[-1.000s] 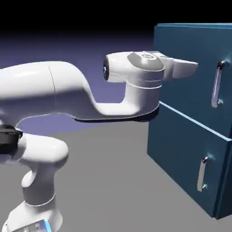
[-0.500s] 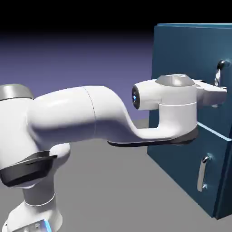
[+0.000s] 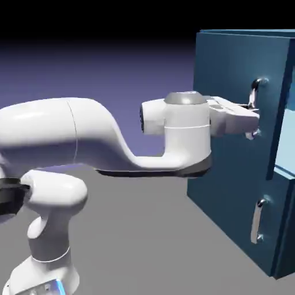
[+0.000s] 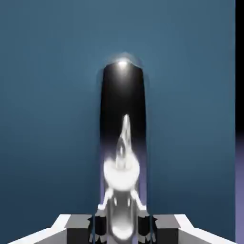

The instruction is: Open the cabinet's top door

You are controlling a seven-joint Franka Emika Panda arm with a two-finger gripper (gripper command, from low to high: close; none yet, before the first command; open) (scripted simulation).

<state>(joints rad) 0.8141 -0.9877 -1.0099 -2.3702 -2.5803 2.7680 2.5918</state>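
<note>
The hand (image 3: 252,118) reaches level from the left, clamped tight on the silver handle (image 3: 255,92) of the top door (image 3: 230,86), and that door stands ajar on the cabinet (image 3: 230,190), lighter blue showing at its right edge; lower panel's handle (image 3: 257,222) sits below, untouched

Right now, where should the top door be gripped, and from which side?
Grip the top door by its handle, a vertical silver bar that stands off the panel, coming straight at the door's front. The gripper is already shut on the bar's middle.
</note>
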